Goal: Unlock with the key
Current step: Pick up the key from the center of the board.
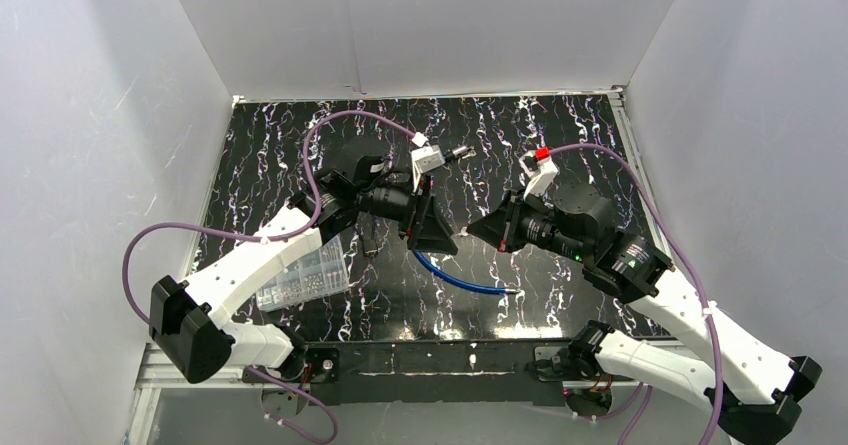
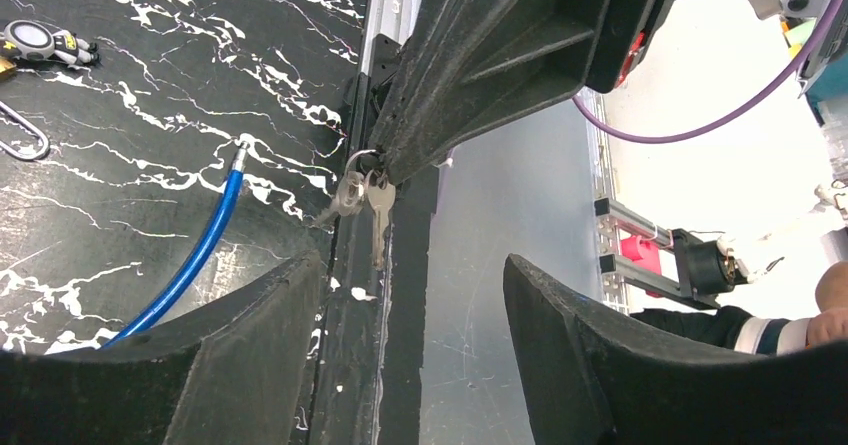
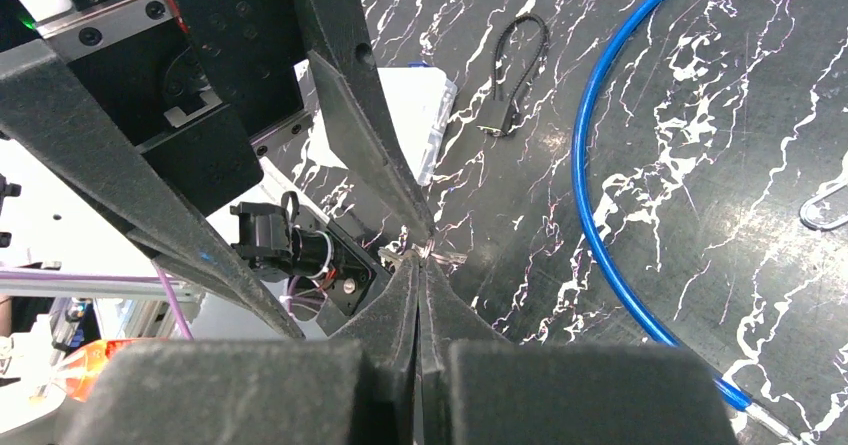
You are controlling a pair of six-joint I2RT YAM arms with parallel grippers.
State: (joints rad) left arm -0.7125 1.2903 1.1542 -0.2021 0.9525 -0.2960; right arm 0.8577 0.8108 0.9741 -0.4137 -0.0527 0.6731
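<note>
Starting nearest the arm bases: a clear plastic container (image 1: 305,280) lies on the black, white-veined tabletop (image 1: 560,135), well to the left of the blue cable (image 1: 460,280), partly under the left arm. The cable itself curves across the near middle and ends in a bare metal tip.

Just beyond the cable, the two arms meet nose to nose. The right gripper (image 3: 420,265) has its fingers pressed tight together, pinching a key ring (image 2: 358,157) at the very tip. The keys (image 2: 375,205) dangle from it, above the tabletop's edge strip and a little past the cable's metal tip in the left wrist view. The left gripper (image 2: 410,265) faces them with its fingers spread wide, one on each side of the right gripper's tip, and touches neither ring nor keys.

In the right wrist view, a small padlock (image 3: 500,117) with a black loop shackle lies flat on the outer side of the cable's curve, close to the container's corner. The left gripper's fingers cross in front of that stretch and hide part of it. Inside the curve, a bent metal clip (image 3: 825,205) shows at the frame's edge.

Beyond the cable's tip sits a small gray-and-black gadget (image 2: 45,40); it bears a mark too small to read. White walls (image 1: 430,25) close in the far side.
</note>
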